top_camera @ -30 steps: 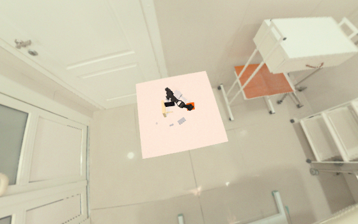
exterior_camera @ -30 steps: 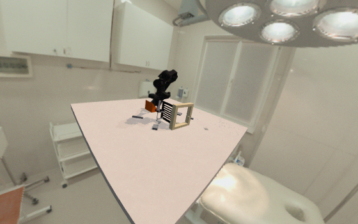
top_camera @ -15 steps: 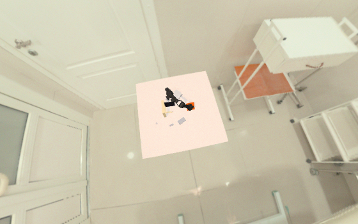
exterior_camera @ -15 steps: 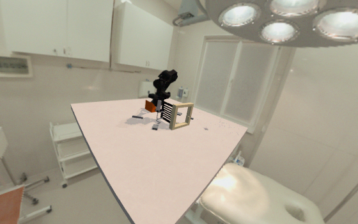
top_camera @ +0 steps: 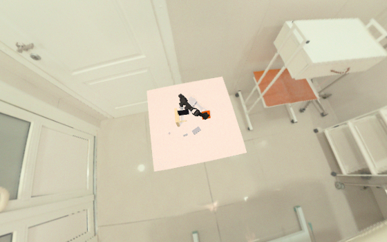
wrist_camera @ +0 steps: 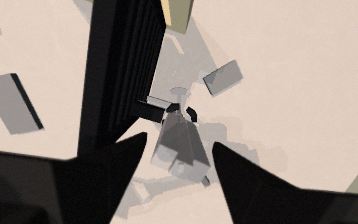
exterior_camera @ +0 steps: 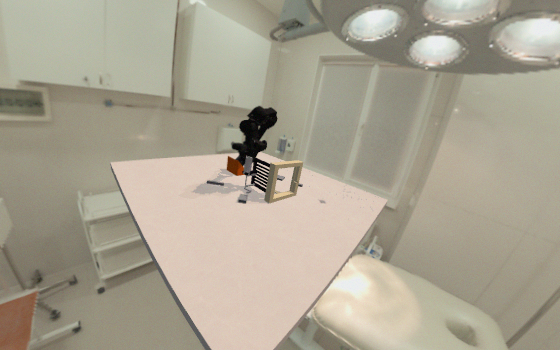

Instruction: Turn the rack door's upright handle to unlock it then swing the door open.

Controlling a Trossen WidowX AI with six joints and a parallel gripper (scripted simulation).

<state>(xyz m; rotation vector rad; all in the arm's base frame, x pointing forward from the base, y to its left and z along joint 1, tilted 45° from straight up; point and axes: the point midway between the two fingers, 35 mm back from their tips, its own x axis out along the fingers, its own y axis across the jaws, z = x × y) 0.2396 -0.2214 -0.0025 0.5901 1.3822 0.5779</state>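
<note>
The wooden frame (top_camera: 177,118) (exterior_camera: 271,186) (wrist_camera: 181,17) stands upright on the table. The black slatted door (top_camera: 183,113) (exterior_camera: 255,173) (wrist_camera: 120,60) is swung out from it, at roughly a right angle. The upright grey handle (exterior_camera: 248,165) (wrist_camera: 181,147) stands beside the door's free edge, joined by a black bracket; how far it is turned is hard to tell. My gripper (wrist_camera: 180,141) is open, one finger on each side of the handle, with a gap on both sides in the wrist view. The arm hides the handle in the top view.
An orange block (top_camera: 208,113) (exterior_camera: 234,165) stands near the arm. Grey blocks lie on the table (top_camera: 207,152) (exterior_camera: 240,260), one (top_camera: 196,131) (wrist_camera: 222,78) out past the door's free edge and another (wrist_camera: 19,105) on the door's other side.
</note>
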